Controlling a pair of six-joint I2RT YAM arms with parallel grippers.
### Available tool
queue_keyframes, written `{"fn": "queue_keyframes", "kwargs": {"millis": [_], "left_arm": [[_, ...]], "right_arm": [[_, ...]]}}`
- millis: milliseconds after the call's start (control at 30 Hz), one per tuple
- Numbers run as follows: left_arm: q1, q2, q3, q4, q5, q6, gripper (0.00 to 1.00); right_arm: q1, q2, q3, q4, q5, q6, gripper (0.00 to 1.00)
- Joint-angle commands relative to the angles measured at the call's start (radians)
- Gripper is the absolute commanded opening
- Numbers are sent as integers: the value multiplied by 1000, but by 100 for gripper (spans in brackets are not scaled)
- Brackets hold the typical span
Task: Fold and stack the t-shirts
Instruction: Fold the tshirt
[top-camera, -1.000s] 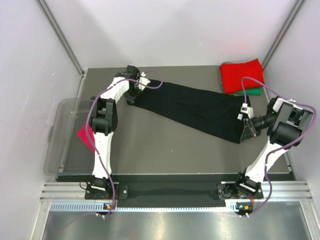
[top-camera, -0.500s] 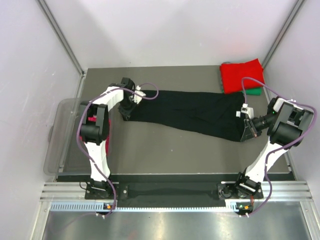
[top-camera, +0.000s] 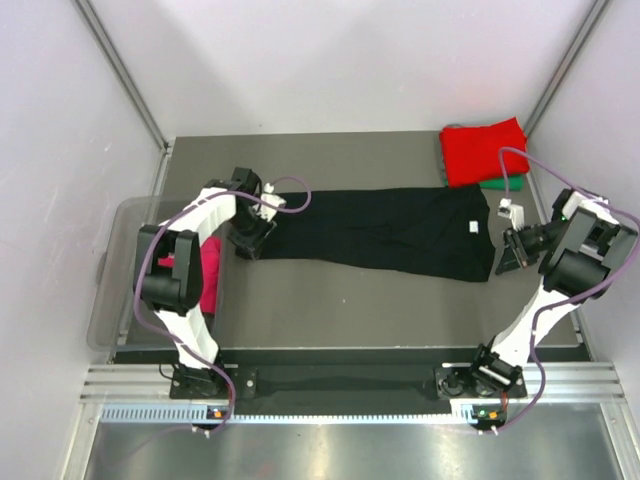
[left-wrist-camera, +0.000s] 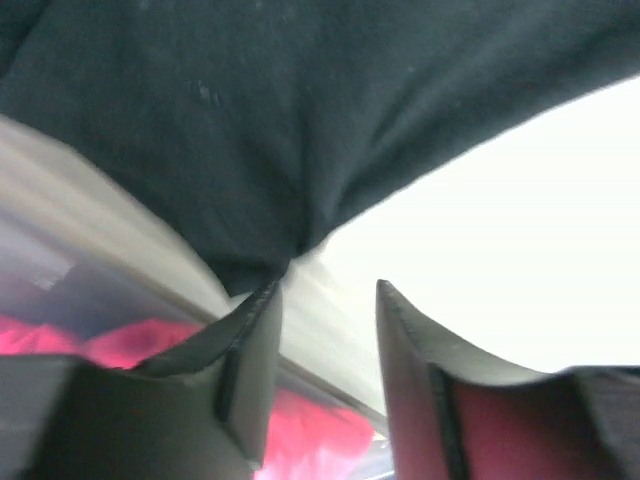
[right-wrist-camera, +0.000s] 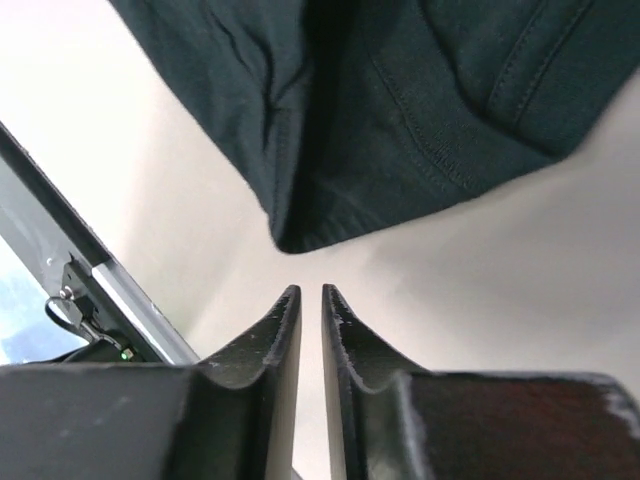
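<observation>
At the left edge of the grey desk (top-camera: 350, 300) stands a clear plastic bin (top-camera: 120, 300) with a crumpled magenta cloth t-shirt (top-camera: 208, 280) inside. Just right of it, the left hand (top-camera: 248, 240) sits at the left short end of the black cotton t-shirt (top-camera: 380, 225). Its 2 fingers are spread wide with nothing between them. In the left wrist view 1 corner of the black cloth only brushes the tip of 1 finger (left-wrist-camera: 262, 300).

The black t-shirt lies flat as a long narrow band, its long axis running left to right across the desk, with 1 hand at each short end. A small white neck label (top-camera: 472, 230) shows near its right end, too small to read; no other writing can be seen.

The right hand (top-camera: 507, 255) rests just off that end. Its fingers are almost pressed together, with a thin slit between them that holds nothing, and the hem lies just ahead of the tips.

At the far right corner a folded red t-shirt (top-camera: 485, 150) lies on a green t-shirt (top-camera: 505, 183). This stack is nearer the right hand, so the next fold probably has to bring the left end rightward.
</observation>
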Motion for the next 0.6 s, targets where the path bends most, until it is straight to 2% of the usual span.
{"fn": "queue_keyframes", "kwargs": {"millis": [0, 133, 300, 433, 567], "left_arm": [[-15, -117, 37, -20, 20, -29, 58], [-40, -163, 120, -32, 27, -46, 60], [-70, -110, 144, -20, 70, -47, 57], [-82, -33, 109, 61, 85, -32, 53], [-83, 24, 102, 83, 69, -30, 52]], "right_arm": [[-8, -146, 75, -134, -49, -21, 16], [6, -234, 108, -131, -73, -14, 19], [76, -298, 101, -91, -90, 1, 22], [219, -280, 55, -71, -84, 19, 24], [351, -283, 7, 38, -55, 76, 25]]}}
